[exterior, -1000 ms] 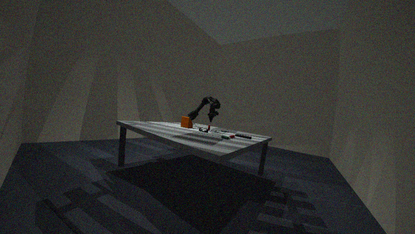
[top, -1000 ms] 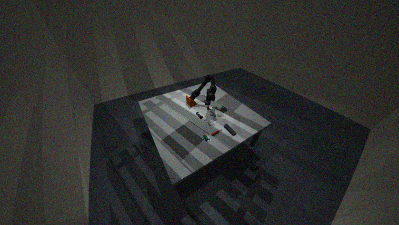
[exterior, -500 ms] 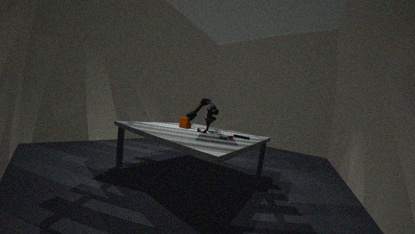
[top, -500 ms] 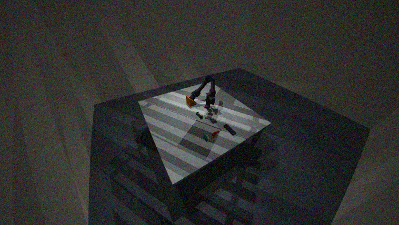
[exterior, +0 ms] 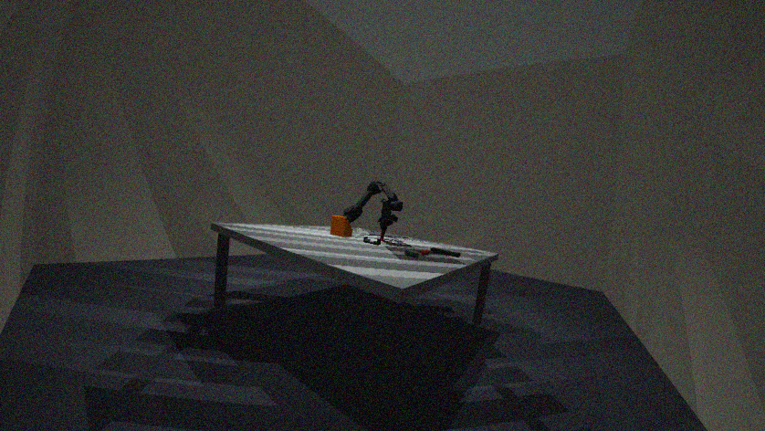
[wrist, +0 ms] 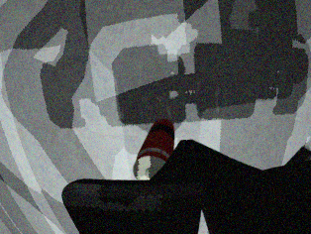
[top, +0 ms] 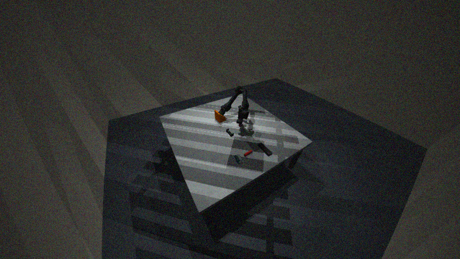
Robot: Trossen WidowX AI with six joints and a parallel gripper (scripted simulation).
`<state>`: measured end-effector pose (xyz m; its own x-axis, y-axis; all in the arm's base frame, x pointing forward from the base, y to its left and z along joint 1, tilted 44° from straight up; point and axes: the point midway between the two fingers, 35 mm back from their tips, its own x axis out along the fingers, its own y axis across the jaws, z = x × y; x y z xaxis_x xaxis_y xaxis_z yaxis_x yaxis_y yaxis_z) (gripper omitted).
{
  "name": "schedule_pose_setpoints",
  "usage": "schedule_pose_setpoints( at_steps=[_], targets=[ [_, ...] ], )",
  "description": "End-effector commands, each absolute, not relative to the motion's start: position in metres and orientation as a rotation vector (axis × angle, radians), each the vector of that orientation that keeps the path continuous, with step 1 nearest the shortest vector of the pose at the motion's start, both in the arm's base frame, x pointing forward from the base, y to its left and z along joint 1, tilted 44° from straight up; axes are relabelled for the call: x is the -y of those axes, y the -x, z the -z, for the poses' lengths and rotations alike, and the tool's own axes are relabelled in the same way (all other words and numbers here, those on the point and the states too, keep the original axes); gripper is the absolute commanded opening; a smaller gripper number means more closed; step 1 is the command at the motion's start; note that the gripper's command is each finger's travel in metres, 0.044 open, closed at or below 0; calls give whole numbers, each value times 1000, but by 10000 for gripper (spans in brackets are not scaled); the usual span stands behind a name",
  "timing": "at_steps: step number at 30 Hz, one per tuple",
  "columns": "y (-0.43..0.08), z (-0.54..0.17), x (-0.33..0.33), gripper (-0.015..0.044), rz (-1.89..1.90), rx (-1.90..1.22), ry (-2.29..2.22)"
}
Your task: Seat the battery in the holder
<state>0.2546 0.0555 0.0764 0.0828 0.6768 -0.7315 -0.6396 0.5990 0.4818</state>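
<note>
The red battery (exterior: 382,235) (wrist: 157,142) stands on end on the table, with a dark band at its lower end and a pale upper end in the wrist view. My gripper (top: 239,122) (exterior: 382,228) points down just above it. The fingers are shut with nothing between them. They cover part of the battery's upper end in the wrist view; whether they touch it I cannot tell. The small black holder (top: 229,132) (exterior: 375,243) lies on the table close by, apart from the battery, and looks empty. Its spring and lip are too small to make out.
An orange block (top: 219,116) (exterior: 340,226) stands by the arm's base. Farther out on the table (top: 189,173) lie a red object (top: 248,153), a dark teal object (top: 237,158) and a long black object (top: 265,149) (exterior: 445,252). Striped shadows cross the dim scene.
</note>
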Motion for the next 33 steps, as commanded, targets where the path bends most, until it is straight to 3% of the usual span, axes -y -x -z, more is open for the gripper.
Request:
schedule_pose_setpoints(
  at_steps=[1, 22, 33],
  targets=[
    [-248, -79, -61, 0, -987, -1121, -51],
    [-227, -93, -79, 0, -989, -1120, -54],
    [-223, -146, -27, 0, -986, -1124, -51]
  ],
)
